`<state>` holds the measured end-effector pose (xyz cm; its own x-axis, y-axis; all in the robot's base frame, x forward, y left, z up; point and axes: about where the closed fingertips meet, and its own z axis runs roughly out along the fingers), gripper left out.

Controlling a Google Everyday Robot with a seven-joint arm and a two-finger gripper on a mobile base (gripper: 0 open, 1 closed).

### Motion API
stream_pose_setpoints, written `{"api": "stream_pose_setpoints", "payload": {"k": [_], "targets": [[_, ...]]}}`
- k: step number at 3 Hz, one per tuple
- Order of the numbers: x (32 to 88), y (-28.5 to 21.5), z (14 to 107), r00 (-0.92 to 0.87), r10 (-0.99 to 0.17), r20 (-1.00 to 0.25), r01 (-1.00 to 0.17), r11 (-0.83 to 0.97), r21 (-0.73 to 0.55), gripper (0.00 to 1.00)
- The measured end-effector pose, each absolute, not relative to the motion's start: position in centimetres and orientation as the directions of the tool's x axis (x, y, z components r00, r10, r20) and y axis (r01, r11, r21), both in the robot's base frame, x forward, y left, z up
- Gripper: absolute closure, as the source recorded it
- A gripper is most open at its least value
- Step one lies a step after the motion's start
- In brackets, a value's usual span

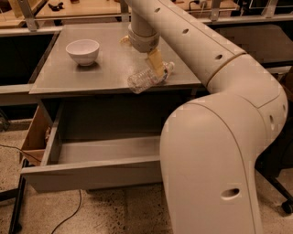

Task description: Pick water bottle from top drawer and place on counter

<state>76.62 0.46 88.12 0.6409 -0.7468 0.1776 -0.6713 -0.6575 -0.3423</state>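
Note:
The water bottle (145, 79) lies on its side on the grey counter (68, 73), at its front edge, cap pointing right. My gripper (141, 54) hangs just above it with its fingers spread; one tan finger (155, 62) rests against the bottle, the other (124, 40) stands clear to the left. The top drawer (91, 176) is pulled out below the counter, and the part of its inside that shows holds nothing.
A white bowl (83, 51) stands at the counter's back left. My large arm fills the right of the view. A wooden box (34, 137) and a cable on the floor (68, 215) lie left of the drawer. A wooden tabletop (78, 8) lies behind.

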Motion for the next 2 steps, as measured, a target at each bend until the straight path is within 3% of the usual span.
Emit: {"api": "stream_pose_setpoints", "payload": {"k": [2], "targets": [[76.75,0.24,87.47,0.651,-0.747,0.134,-0.661,-0.645,-0.384,0.00]]}}
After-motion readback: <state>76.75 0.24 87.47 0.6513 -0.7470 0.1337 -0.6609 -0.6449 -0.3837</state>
